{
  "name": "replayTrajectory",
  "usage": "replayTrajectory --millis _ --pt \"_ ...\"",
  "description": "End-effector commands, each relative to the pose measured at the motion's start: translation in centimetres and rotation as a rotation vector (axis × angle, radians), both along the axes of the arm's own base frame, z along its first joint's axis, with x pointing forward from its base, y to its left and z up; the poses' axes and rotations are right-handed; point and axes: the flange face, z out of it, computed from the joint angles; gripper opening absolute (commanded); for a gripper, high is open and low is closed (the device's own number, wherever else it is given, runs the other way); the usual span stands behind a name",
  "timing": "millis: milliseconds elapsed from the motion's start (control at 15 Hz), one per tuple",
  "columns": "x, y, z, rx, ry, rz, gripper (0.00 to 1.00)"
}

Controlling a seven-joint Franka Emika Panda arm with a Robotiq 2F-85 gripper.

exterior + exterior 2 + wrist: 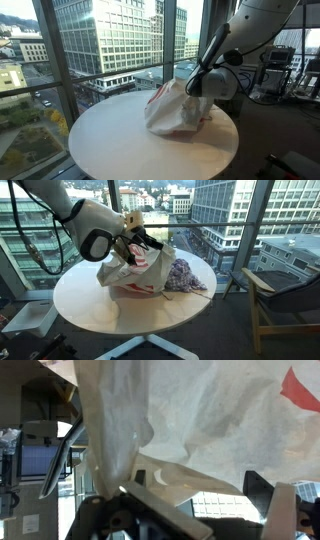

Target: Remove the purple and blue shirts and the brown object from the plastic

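plastic [135,272] | slumped on table [90,305], purple shirt [186,277] touching its side | jaws spread over bag top, nothing held – prob. positioned to reach inside

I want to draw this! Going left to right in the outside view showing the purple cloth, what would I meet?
White robot arm → wrinkled translucent white plastic bag → crumpled purple cloth → wooden-framed chair with dark seat.
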Motion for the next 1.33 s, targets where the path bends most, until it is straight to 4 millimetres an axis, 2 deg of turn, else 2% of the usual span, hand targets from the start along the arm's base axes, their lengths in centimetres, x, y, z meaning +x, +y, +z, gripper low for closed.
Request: replayTrajectory --millis 0,133,200,400,667,867,933,1067,1267 --pt "-1.5 -0.1 4.3 -0.038 -0.093 -0.03 1.0" --pt "-1.5 -0.3 6.0 -0.013 -0.119 -0.008 1.0" --pt "-0.7 -0.1 3.8 -0.019 -0.089 -0.022 1.0" --pt "-0.9 -0.2 5.1 0.0 -0.107 -0.019 1.0" --pt "-1.3 0.0 5.5 -0.01 -0.116 0.006 1.0" --pt "-1.7 -0.7 5.9 -0.067 -0.128 -0.029 1.0" --pt "-5.0 0.7 7.0 -0.083 -0.116 -0.033 1.0" --pt "-7.1 1.7 8.3 -0.153 -0.135 -0.058 1.0" --pt "-10.0 4.8 11.2 -0.213 -0.139 -0.008 1.0"
